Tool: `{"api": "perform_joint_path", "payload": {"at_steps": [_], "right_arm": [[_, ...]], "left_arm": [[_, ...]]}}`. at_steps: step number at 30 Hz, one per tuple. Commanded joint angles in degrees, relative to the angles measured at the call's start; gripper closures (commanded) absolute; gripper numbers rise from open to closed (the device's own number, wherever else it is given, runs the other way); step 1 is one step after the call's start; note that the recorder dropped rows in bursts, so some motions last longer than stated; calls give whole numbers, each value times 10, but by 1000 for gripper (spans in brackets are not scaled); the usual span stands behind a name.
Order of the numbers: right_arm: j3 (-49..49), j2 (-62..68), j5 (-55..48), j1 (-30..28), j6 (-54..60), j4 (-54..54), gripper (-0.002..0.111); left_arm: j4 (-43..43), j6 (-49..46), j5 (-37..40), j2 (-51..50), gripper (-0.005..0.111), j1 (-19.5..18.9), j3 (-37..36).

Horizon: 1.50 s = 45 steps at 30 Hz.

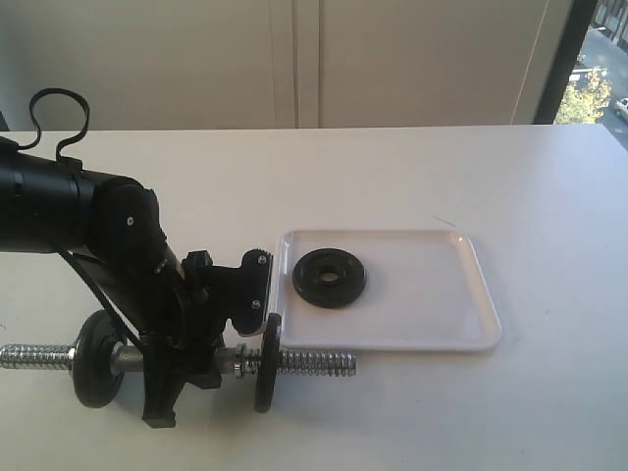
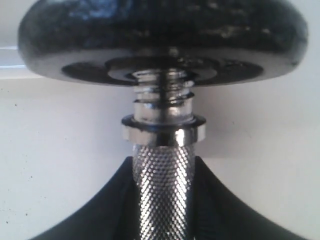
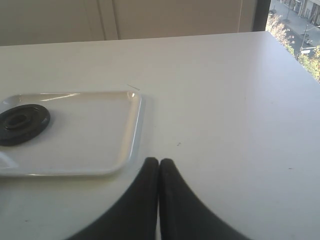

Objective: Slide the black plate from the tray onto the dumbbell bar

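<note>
The black plate (image 1: 330, 278) lies flat in the tray (image 1: 432, 294), towards the tray's left end in the exterior view, centre hole up, nothing touching it. In front of the tray, the dumbbell bar (image 1: 314, 362) lies across the table (image 1: 549, 177), its bare threaded end running just beside the tray's near edge.

The left gripper (image 1: 184, 365) is clamped on the bar's middle, between two discs on the bar: the right-hand disc (image 1: 267, 365) close to the tray's corner, and the left-hand disc (image 1: 98, 360) further out. The left wrist view confirms the grip. Dark fingers (image 2: 100, 215) hug the knurled section on both sides, with a chrome collar (image 2: 163, 128) and a mounted disc just beyond. The plate sits behind and to the right of that gripper, near but apart, with the tray's rim between them.

The right gripper (image 3: 159, 167) has its fingers pressed together on nothing. It hangs over bare table off the tray's near corner. The plate lies at the tray's opposite end, well apart from it.
</note>
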<state>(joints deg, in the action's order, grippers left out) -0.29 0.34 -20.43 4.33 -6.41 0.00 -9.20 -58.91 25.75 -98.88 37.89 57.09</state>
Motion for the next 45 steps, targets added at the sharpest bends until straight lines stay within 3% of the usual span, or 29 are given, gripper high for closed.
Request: {"api": "perform_joint_path", "payload": {"at_steps": [1,13,27,30,38,41,45], "right_arm": [[3,-3,8,-4,0,0,108],[3,-3,8,-4,0,0,108],[3,-3,14,-4,1,0,108],[3,-3,66,-4,-17,75,108],[3,-3,322,-4,-70,308,108],[3,-3,396,-4,-85,315,108],[3,-3,383,-4,-86,287,108]], "left_arm": [[-9,2,10,3,107,1,-5],[-9,4,25,73,107,1,-5],[-8,4,25,82,107,1,-5],[-8,6,25,82,107,1,-5],[-8,9,23,82,107,0,-5],[-6,18,18,82,107,-1,-5],[-6,21,13,82,107,-1,-5]]}}
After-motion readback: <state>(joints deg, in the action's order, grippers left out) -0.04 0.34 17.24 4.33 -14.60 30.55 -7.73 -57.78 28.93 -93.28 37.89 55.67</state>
